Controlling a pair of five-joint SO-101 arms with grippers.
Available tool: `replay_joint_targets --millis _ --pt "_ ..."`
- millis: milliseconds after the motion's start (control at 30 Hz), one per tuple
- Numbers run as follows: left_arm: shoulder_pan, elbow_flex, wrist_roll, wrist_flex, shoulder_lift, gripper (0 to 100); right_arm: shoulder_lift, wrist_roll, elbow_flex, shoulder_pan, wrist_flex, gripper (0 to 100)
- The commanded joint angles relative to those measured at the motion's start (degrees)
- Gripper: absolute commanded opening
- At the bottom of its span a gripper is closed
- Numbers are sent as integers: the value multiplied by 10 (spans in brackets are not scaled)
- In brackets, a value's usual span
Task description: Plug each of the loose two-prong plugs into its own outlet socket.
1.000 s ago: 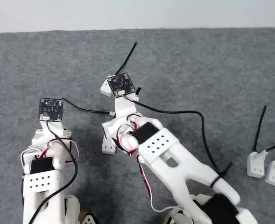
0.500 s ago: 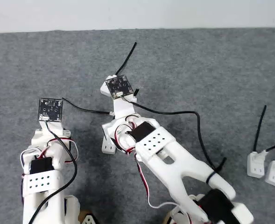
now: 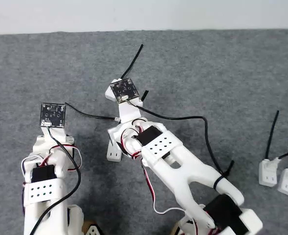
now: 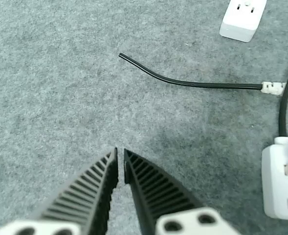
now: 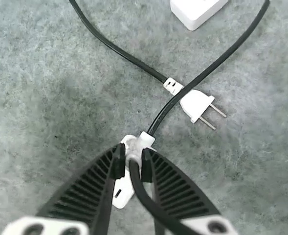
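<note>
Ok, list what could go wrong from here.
1. The right gripper pinches the held plug near its cord end, so it may twist in the jaws during insertion.
2. The cord of the outlet below crosses the loose plug at the neck; lifting could snag and shift that plug.

Mottled grey fabric counter (image 3: pixel 232 63) is noted; white plastic plug (image 5: pixel 143 138) w/ blk cord (image 5: pixel 217 61); right hand (image 5: pixel 130 155) ribbed blk.
</note>
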Motion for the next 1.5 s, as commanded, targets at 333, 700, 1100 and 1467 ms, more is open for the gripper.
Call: replay_joint_targets --millis 333,700,1100,1467 --pt "-6 -31 7 -12 -7 13 -6 107 -30 -17 22 8" --pt "-6 -31 7 -12 -7 13 -8 162 -32 -51 48 8" --pt "-6 -30 7 -12 -7 13 109 164 -39 -51 49 8" --pt "-6 -30 7 -13 -7 14 108 154 -56 -58 80 25"
